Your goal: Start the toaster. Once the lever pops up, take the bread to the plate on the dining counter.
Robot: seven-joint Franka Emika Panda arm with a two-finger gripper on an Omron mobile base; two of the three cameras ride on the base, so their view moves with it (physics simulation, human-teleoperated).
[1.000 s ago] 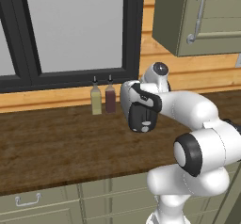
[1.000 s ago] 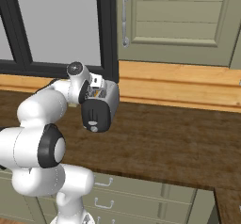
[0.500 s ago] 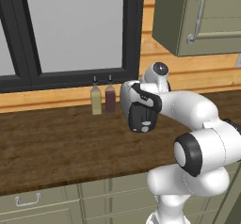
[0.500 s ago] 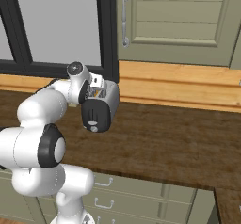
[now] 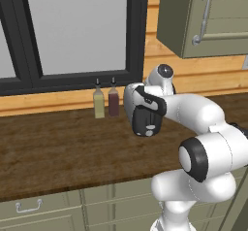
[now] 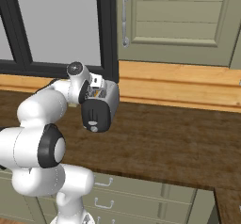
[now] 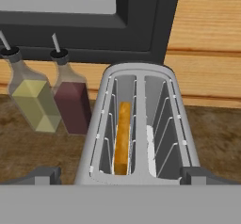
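Note:
The silver-grey toaster [image 7: 136,124] stands on the dark wood worktop [image 6: 169,138] below the window, seen from above in the hand view. The bread [image 7: 123,138] stands on edge in its left slot, golden-tan, and a pale strip shows in the right slot. My gripper [image 7: 120,175] hovers over the toaster's near end, open, with one fingertip showing at each side of the body and nothing between them. The toaster's black end panel [image 6: 94,117] faces the room, with the white knob [image 6: 95,129] low on it. The lever is too small to make out. The plate and the dining counter are out of view.
Two small bottles, one yellow-green [image 7: 33,103] and one dark red [image 7: 70,100], stand just left of the toaster against the window sill. Olive drawers [image 5: 29,208] run under the worktop, and a wall cabinet [image 6: 179,20] hangs at upper right.

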